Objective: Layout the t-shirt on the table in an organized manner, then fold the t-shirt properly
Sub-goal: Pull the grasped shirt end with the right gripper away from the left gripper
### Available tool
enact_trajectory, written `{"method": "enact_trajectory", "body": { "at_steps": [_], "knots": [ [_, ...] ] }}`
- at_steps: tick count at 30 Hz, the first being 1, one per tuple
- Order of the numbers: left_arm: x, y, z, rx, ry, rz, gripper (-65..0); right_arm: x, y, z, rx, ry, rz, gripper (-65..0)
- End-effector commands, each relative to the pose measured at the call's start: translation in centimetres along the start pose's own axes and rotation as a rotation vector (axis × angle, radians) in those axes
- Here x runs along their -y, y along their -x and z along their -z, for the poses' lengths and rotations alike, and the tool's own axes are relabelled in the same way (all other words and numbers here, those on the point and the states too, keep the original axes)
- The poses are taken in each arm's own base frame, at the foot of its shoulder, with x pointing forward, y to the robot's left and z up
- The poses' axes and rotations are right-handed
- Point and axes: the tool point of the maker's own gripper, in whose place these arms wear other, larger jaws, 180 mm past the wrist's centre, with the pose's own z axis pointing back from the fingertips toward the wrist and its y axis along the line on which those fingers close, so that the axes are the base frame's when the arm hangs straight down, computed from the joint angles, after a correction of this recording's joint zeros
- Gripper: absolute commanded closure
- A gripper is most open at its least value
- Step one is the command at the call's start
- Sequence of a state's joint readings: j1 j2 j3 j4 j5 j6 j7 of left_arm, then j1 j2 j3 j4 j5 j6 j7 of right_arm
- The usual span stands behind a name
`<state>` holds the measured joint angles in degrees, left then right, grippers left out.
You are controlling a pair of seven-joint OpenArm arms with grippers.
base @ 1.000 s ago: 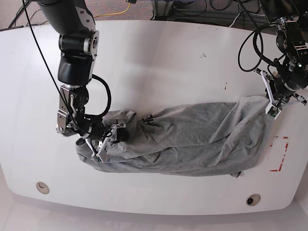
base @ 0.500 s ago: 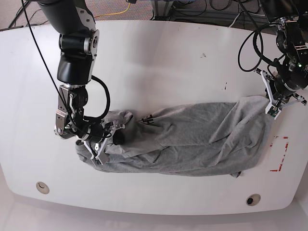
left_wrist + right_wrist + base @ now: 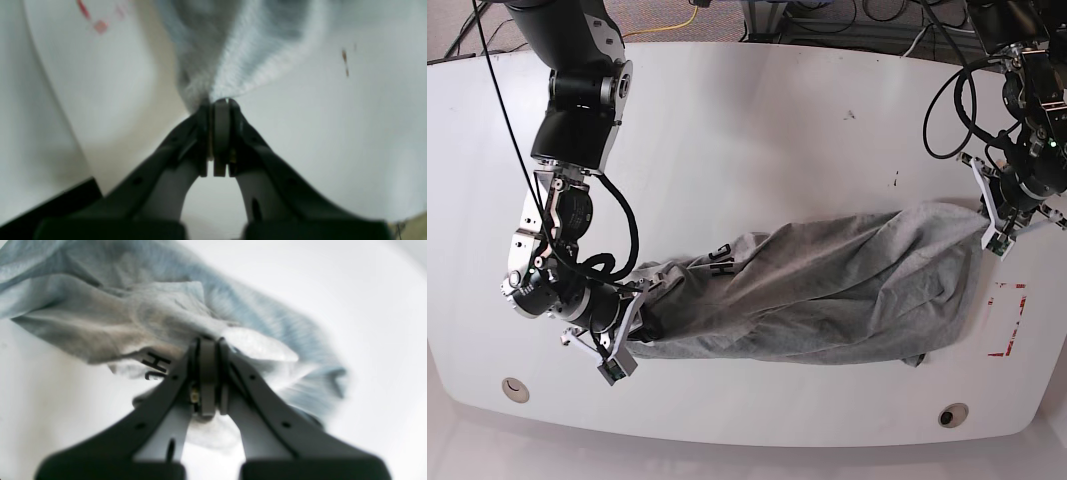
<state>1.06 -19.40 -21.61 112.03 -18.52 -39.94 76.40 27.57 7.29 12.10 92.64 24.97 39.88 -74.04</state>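
Shirt (image 3: 827, 290): heather grey, finely flecked, with black block lettering (image 3: 719, 260); bluish cast in both wrist views. Worktop (image 3: 757, 130): glossy white, a few small dark specks (image 3: 893, 181), and a red dashed outline (image 3: 1007, 320) near one end. Fingers (image 3: 208, 373): dark grey to black, with lighter grey inner faces. Arms (image 3: 577, 110): black casing with silver-grey joints and black cables.

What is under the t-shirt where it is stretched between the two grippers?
The white table lies beneath the t-shirt; bare tabletop shows all around it. The red outline mark sits beside it, uncovered. Anything under the fabric is hidden.
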Motion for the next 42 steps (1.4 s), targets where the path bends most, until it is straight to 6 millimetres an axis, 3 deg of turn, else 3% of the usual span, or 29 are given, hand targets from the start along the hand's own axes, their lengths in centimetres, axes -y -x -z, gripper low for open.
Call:
{"method": "enact_trajectory", "body": {
  "at_steps": [1,7,13,18,26,42],
  "knots": [
    [-0.8,-1.5,-0.6,0.043,-0.024,0.024,0.0,1.0,-2.7,-2.9,0.065,0.075,-0.064,0.0],
    [0.0,-2.0,-0.3,0.047,-0.005,0.052,0.0,-0.4,-0.9,-5.2,0.071,0.086,-0.078,0.0],
    [0.1,-1.8,-0.2,0.038,-0.003,0.055,0.0,-2.2,3.4,-6.3,0.037,0.034,-0.055,0.0],
    [0.1,-0.5,-0.2,0.003,-0.001,0.072,0.0,-4.3,8.2,-7.5,0.000,-0.047,0.028,0.0],
    [0.1,0.1,-0.3,-0.015,-0.001,0.077,0.0,-7.5,13.3,-9.4,-0.050,-0.201,0.126,0.0],
    [-1.7,2.4,-1.1,-0.096,-0.037,0.141,0.0,-10.7,20.4,-11.4,-0.232,-0.265,0.213,-1.0]
  ]
}}
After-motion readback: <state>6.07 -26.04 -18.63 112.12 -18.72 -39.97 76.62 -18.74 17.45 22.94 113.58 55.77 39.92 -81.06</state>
